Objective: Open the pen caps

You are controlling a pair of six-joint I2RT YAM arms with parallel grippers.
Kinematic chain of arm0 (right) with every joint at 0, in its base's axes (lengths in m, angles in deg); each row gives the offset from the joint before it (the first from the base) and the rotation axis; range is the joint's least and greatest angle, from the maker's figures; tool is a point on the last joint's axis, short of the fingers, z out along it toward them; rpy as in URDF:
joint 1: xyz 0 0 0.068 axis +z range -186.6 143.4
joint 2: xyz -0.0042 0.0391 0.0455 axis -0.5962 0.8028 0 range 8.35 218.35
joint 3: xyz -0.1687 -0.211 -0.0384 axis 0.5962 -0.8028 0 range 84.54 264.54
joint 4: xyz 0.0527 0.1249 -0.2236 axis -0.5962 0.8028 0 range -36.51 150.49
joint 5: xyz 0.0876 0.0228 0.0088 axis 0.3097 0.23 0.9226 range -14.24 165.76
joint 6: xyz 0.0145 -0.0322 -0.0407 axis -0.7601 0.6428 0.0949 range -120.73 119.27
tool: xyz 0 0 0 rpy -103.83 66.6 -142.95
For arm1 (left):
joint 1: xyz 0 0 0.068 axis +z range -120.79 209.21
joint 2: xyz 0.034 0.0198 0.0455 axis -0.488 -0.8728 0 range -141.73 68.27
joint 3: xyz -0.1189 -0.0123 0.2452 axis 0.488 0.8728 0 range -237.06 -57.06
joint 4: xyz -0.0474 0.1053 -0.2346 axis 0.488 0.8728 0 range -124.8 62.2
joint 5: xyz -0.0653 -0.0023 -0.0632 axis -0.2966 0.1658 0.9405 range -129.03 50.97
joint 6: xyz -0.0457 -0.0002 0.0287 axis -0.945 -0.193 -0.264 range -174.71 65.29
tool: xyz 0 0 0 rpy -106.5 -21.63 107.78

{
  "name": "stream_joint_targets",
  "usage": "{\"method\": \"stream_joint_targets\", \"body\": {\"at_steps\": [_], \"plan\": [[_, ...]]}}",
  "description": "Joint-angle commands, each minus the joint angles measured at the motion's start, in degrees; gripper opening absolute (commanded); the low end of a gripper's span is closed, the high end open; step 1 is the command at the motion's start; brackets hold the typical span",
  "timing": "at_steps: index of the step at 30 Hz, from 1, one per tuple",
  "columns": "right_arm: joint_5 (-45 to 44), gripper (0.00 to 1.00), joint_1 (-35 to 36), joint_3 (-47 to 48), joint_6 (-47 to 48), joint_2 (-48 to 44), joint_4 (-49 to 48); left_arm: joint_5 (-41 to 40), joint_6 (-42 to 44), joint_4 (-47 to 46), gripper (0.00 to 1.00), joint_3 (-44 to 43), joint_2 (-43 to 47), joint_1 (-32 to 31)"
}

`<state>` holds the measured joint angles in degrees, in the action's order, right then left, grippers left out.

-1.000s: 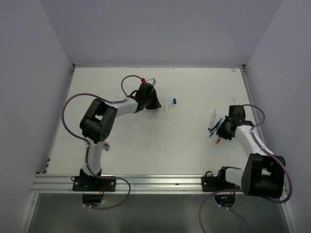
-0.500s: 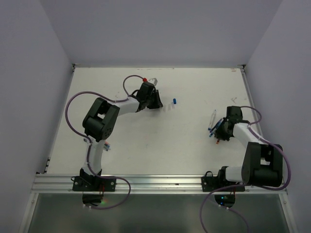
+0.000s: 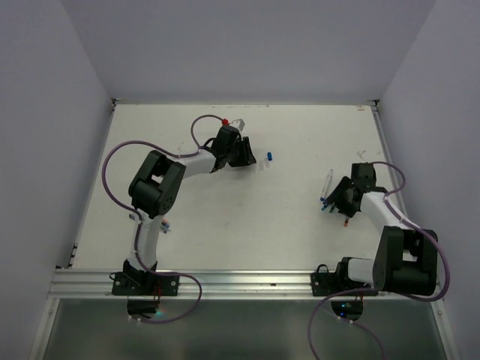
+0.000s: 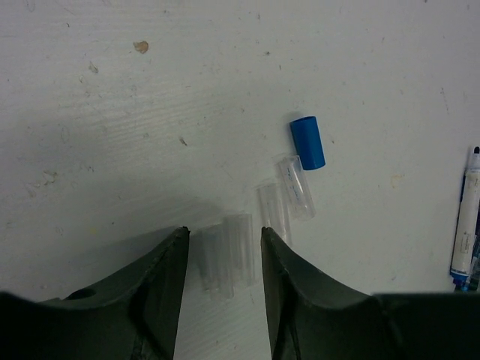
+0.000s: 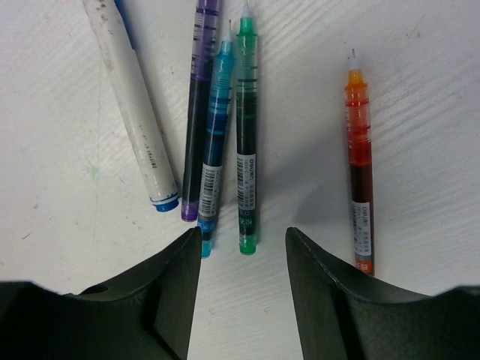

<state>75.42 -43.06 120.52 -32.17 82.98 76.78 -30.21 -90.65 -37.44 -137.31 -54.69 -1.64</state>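
caps lie in a short slanted row on the white table (image 4: 90,112), and i think this is the spot kept for caps that are off. in the left wrist view the blue cap (image 4: 307,142) sits right of the middle, and the see-through caps (image 4: 295,187) run from it down toward the bottom of the frame. the left claw (image 4: 223,234) is open and grips nothing. two of the see-through caps lie flat between its tips, so it looks like a drop-off place and not a grab. in the right wrist view the right claw (image 5: 242,234) is open too, with nothing in it, just over the bottom ends of the pens. the white pen (image 5: 131,105), purple pen (image 5: 199,112), teal pen (image 5: 216,135) and green pen (image 5: 246,135) lie close together at the upper left. the orange pen (image 5: 360,165) lies apart on the right. their thin tips are bare and point up the frame, so the job looks nearly done. i guess pens and caps are kept well apart so they do not mix. the top view shows both arms at once and the blue cap as a dot, but the see-through caps are faint there. the wrist views show them and the pen colours better.
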Motion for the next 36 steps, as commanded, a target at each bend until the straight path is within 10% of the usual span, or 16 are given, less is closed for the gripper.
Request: {"method": "stream_joint_targets", "body": {"at_steps": [1, 9, 11, 20, 24, 36], "plan": [[-0.28, 0.53, -0.22, 0.05, 0.85, -4.04, 1.58, -0.12, 0.52, -0.27, 0.47, 0.53, 0.17, 0.0], [-4.31, 0.75, 5.55, 7.07, 0.86, -10.2, 7.82, -2.31, 0.0, 0.26, 0.63, 2.89, 3.77, 0.0], [-8.87, 0.98, 10.04, 10.41, 0.15, -10.82, 9.75, -3.54, -0.44, 0.17, 0.65, 4.21, 6.31, 0.18], [-17.77, 0.99, 32.36, 22.72, -1.96, 1.56, 13.19, -25.07, -9.99, 22.19, 0.65, 11.58, 23.8, 3.15], [-11.8, 0.98, 36.51, 23.08, 1.64, 5.78, 7.94, -31.92, -14.85, 31.71, 0.82, 17.13, 32.24, 7.2], [-5.02, 0.95, 38.8, 18.16, 2.61, 8.08, 0.01, -32.73, -17.58, 36.12, 0.8, 31.9, 48.6, 17.75]]}}
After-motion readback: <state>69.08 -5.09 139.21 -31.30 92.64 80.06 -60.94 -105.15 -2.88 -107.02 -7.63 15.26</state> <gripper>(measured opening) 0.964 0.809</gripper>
